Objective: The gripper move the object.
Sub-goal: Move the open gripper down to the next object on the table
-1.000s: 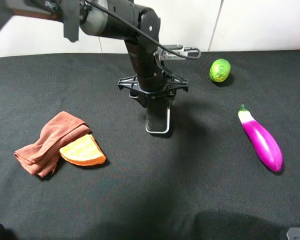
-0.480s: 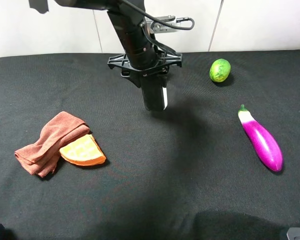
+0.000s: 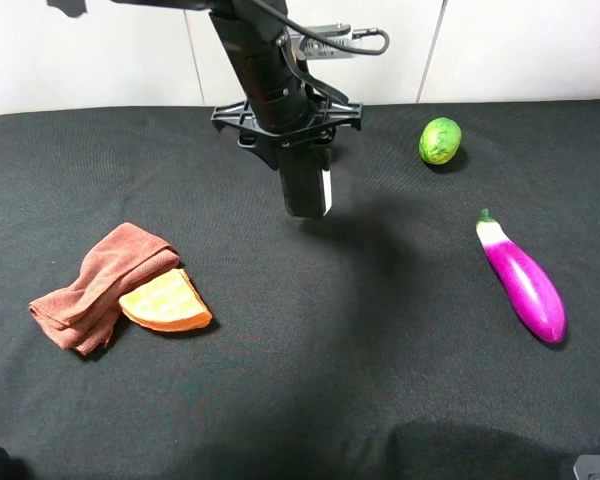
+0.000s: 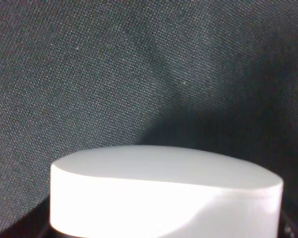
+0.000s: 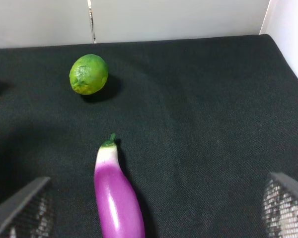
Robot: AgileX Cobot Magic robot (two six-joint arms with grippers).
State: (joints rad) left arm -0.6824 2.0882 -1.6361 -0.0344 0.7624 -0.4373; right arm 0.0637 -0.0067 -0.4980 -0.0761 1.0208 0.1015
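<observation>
We see our left gripper (image 3: 298, 162) clamped on the oblong eraser (image 3: 309, 194), smooth white base, black felt, hanging over the woven black table (image 3: 380, 350) near its far edge, right gripper (image 5: 151, 210) with jaws spread apart.

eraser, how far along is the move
Done: the left gripper is shut on the eraser, which hangs end-down and looks clear of the table. In hand: the eraser is held in the air behind the middle of the table. Left: setting it down and letting go; the pictures do not show where.
</observation>
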